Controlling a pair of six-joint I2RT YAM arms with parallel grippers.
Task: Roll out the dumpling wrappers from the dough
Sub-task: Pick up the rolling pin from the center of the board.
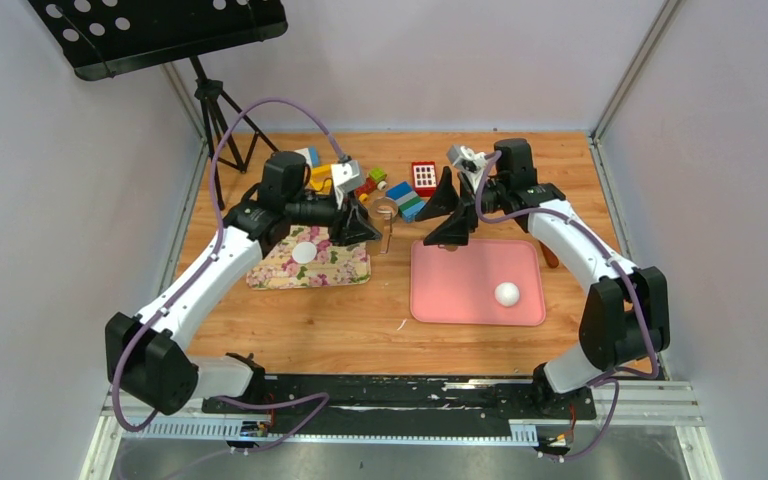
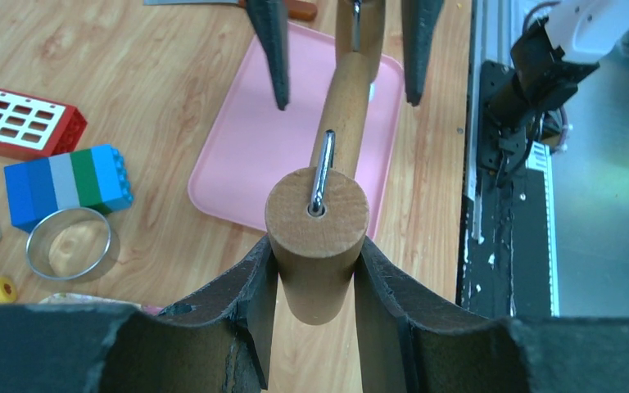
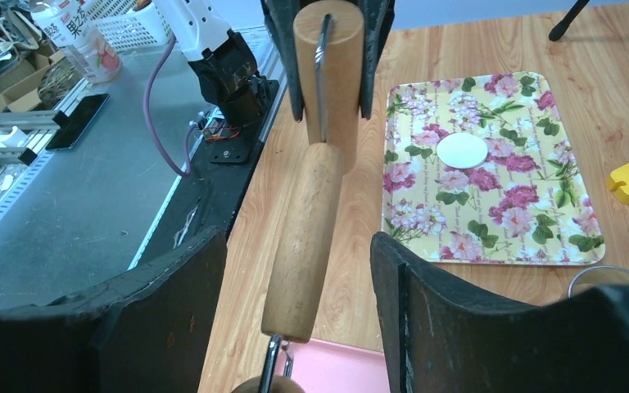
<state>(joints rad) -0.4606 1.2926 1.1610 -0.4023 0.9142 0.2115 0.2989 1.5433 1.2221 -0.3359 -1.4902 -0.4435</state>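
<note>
A wooden roller (image 2: 319, 221) with a metal wire frame hangs above the table between my two grippers. My left gripper (image 2: 315, 254) is shut on its thick round end (image 3: 328, 49). My right gripper (image 3: 296, 241) is open and straddles the slimmer wooden handle (image 3: 307, 229), with a gap on both sides. The dough, a white ball (image 1: 506, 293), sits on the pink tray (image 1: 440, 290) below my right gripper (image 1: 447, 225). One dumpling wrapper, a flat white disc (image 3: 462, 151), lies on the floral tray (image 3: 426, 213) under my left gripper (image 1: 360, 228).
A metal ring (image 2: 72, 243) stands on the table beside coloured toy blocks (image 2: 65, 182) and a red grid block (image 1: 423, 177). A brown-handled tool (image 1: 550, 255) lies at the pink tray's right edge. A music stand on a tripod (image 1: 215, 110) is at the back left.
</note>
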